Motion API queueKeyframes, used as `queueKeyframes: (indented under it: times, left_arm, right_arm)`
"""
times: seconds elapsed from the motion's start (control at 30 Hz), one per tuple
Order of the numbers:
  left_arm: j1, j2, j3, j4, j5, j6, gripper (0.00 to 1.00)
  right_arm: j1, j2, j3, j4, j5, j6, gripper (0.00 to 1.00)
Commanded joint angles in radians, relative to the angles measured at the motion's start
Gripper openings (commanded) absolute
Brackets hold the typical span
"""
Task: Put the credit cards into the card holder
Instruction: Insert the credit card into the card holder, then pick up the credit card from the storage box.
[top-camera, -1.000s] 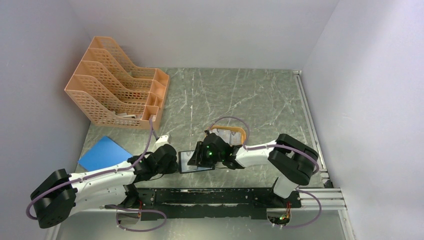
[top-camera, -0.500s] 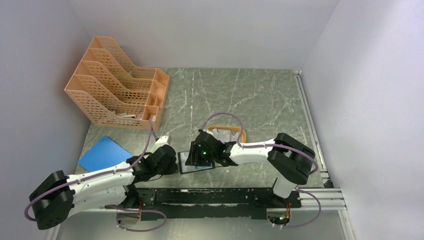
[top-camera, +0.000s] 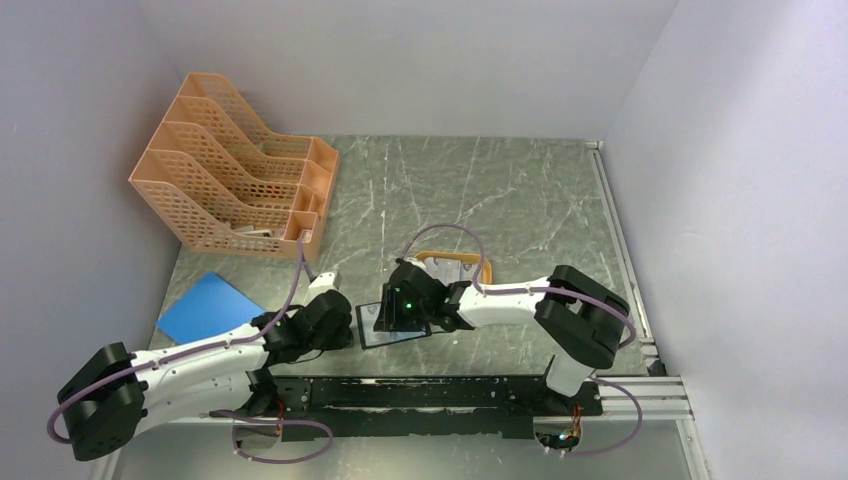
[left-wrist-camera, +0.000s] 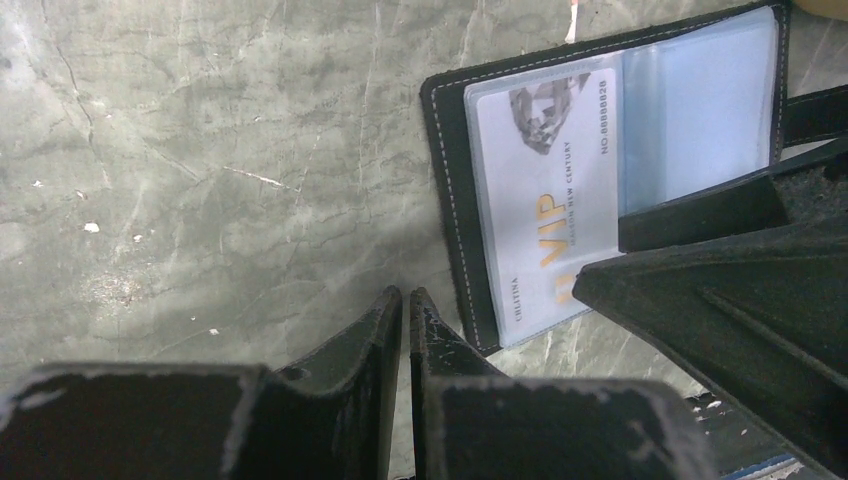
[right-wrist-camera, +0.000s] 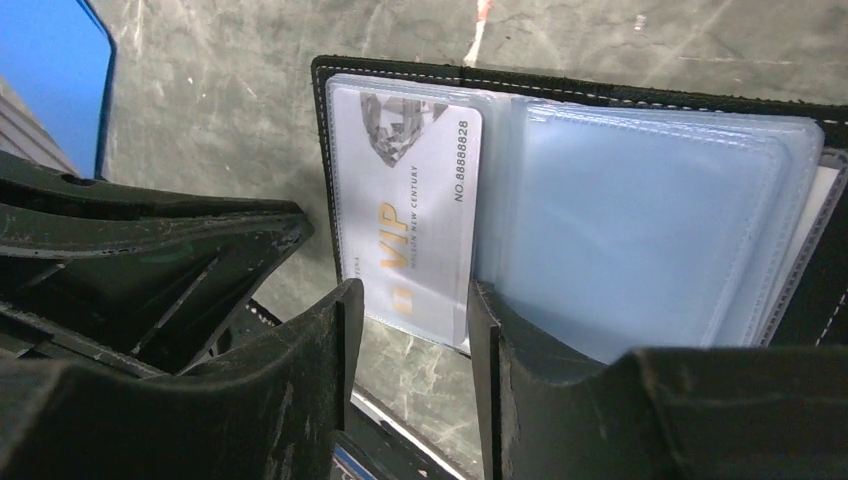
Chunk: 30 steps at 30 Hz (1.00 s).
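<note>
Card holder (right-wrist-camera: 650, 190) now further beneath right fingers (right-wrist-camera: 300, 390)

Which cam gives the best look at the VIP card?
Right wrist: the VIP card fills mid-frame, face up in the open card holder, print legible. Left wrist shows it too, with one corner hidden. Top external shows only the holder; the card can't be made out.
</note>
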Motion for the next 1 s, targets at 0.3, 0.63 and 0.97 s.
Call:
queueKeyframes:
  times: [0.3,0.63,0.97]
  left_arm:
    - [0.000,-0.063,0.116,-0.191,-0.100,-0.010,0.19]
    - [-0.001,-0.145,0.271,-0.231,-0.141,0.130,0.33]
    - [0.000,-0.095,0.269,-0.138,-0.094,0.176,0.33]
  right_arm:
    - [0.006,-0.140,0.063,-0.157,0.052,-0.051,0.50]
    - [-0.279,-0.465,0.062,-0.413,0.306,-0.168,0.59]
    - [-0.541,-0.450,-0.076,-0.245,0.010,-0.238,0.59]
